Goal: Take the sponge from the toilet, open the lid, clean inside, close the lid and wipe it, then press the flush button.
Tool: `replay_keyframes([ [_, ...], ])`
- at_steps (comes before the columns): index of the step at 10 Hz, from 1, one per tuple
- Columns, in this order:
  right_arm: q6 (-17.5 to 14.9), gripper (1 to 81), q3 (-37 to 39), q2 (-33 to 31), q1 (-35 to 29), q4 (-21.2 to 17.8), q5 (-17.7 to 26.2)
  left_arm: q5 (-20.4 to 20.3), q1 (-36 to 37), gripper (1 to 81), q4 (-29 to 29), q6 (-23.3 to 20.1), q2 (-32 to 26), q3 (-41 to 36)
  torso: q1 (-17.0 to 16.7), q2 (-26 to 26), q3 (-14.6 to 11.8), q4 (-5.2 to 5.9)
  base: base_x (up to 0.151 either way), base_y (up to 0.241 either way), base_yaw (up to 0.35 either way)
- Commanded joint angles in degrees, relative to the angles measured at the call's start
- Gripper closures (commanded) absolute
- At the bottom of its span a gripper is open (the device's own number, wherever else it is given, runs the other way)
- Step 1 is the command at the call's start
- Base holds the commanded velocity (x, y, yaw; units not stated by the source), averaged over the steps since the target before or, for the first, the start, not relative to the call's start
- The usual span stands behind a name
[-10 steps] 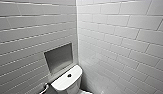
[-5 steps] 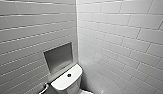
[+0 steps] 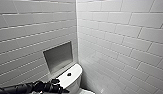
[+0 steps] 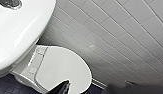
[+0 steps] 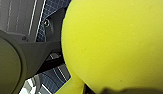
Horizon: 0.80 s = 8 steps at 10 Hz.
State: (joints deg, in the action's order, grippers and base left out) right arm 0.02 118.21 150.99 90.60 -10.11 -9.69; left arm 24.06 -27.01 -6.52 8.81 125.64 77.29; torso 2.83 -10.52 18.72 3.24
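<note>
Sponge (image 5: 114, 42) aloft in the right gripper (image 5: 117, 90), lid (image 4: 64, 67) down.
Soft, light and squashy, the sponge bulges close to the wrist camera above the dark floor (image 5: 57, 10), pinched in the right jaws; grip it across its middle, gently, as it could slip if wet. Your left gripper (image 3: 56, 84) hovers at the edge of the toilet (image 3: 74, 83) tank, beside the flush button (image 3: 69, 74); its jaws stand wide open.

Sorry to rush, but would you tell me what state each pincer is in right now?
Left pincer: open, empty.
Right pincer: closed, holding the sponge.
</note>
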Motion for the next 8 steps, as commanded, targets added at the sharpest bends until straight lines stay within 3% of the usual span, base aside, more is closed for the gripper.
replay_keyframes([
  [1, 0.0, 81.1, -1.5, -0.9, -1.3, -0.5, 3.5, 3.0, 13.7, 1.0, -8.8, -0.1, -0.6, 2.4, 0.0, 0.0, 2.1, 0.00, 0.000, 0.000, 0.000],
  [3, 0.1, 81.1, -1.5, -0.8, -1.3, -0.5, 3.2, 7.0, 16.2, 1.0, -12.2, -0.1, 2.5, 9.8, 0.0, 0.0, 4.9, 0.00, 0.000, 0.000, 0.000],
  [5, 0.1, 81.1, -1.5, -0.7, -1.3, -0.6, 3.1, 7.0, 17.5, 1.0, -15.5, -0.1, 5.2, 15.9, 0.0, 0.1, 7.5, 0.00, 0.000, 0.000, 0.000],
  [6, 0.1, 81.1, -1.6, -0.7, -1.3, -0.7, 2.5, 7.0, 18.3, 1.0, -17.2, -0.1, 6.4, 18.5, 0.1, 0.1, 5.9, 0.00, 0.000, 0.000, 0.000],
  [8, 0.1, 81.1, -1.7, -0.7, -1.3, -0.7, 2.0, 7.6, 21.3, 1.0, -18.7, -0.1, 10.2, 24.0, 0.1, 0.1, 7.4, 0.00, 0.000, 0.000, 0.000],
])
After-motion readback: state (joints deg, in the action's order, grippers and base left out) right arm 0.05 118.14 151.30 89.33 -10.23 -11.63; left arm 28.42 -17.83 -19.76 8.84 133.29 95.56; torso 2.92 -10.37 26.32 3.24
